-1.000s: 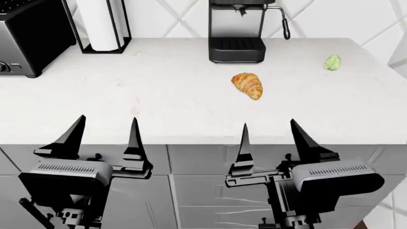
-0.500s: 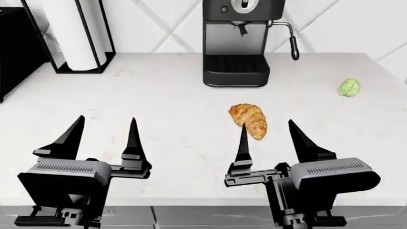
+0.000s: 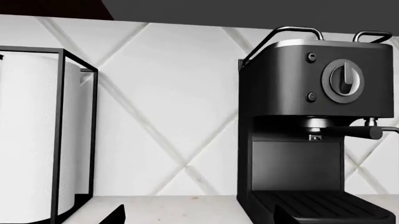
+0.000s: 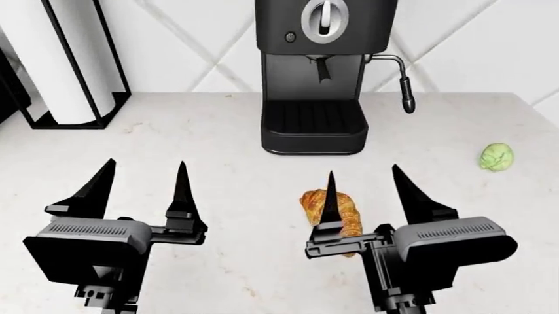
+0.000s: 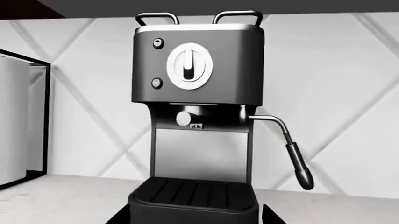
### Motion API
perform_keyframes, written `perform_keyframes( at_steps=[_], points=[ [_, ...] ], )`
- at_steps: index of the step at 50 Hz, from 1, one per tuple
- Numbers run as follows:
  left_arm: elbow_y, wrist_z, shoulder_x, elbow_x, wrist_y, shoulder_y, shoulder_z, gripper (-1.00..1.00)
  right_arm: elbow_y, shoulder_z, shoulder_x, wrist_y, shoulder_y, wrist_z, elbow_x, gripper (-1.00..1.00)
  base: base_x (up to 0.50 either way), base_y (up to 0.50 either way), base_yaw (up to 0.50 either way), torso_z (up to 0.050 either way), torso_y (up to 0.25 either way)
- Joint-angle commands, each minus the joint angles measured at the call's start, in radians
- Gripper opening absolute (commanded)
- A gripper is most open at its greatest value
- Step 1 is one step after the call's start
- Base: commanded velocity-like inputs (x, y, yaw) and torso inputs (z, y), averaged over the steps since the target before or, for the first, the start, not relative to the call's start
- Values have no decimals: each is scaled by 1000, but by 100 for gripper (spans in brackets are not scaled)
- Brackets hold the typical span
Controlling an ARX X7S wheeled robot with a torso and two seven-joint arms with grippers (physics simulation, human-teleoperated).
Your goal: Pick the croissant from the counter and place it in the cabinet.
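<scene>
Head view: the counter (image 4: 175, 144) fills most of the frame, its pale marble slab running back to a quilted white wall. At twelve o'clock stands a black espresso machine (image 4: 316, 72), its steam wand hanging down on the side toward the green ball. At ten o'clock a paper towel roll (image 4: 52, 59) sits upright in a black wire stand. At seven o'clock the left gripper (image 4: 140, 190) hangs over bare counter, its two pointed black fingers spread wide with nothing between them. At five o'clock the right gripper (image 4: 367, 193) is spread just as wide and holds nothing. The croissant (image 4: 342, 209) lies on the counter near six o'clock, partly hidden behind the right gripper's inner finger; whether they touch cannot be told. At three o'clock, well apart, rests a small pale-green wrinkled ball (image 4: 496, 157).
</scene>
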Motion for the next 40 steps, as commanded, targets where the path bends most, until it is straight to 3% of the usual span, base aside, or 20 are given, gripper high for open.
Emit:
perform_keyframes(
  at_steps=[1,13,24,32,40],
  points=[
    [2,-4,-5,-2,1,2,2,100,1,-15,7,-18,-3,-2,-6,100,0,0,0,0,0],
    [4,-6,-10,-5,5,2,3,100,-4,-5,11,15,13,6,14,100,0,0,0,0,0],
    [11,-10,-15,-13,8,7,-3,100,-140,110,61,372,76,28,259,100,0,0,0,0,0],
    [18,-8,-19,-22,11,12,-2,100,-315,289,76,748,148,136,630,100,0,0,0,0,0],
    [35,-7,-28,-43,8,19,-10,100,-317,454,54,996,272,403,1099,100,0,0,0,0,0]
  ],
)
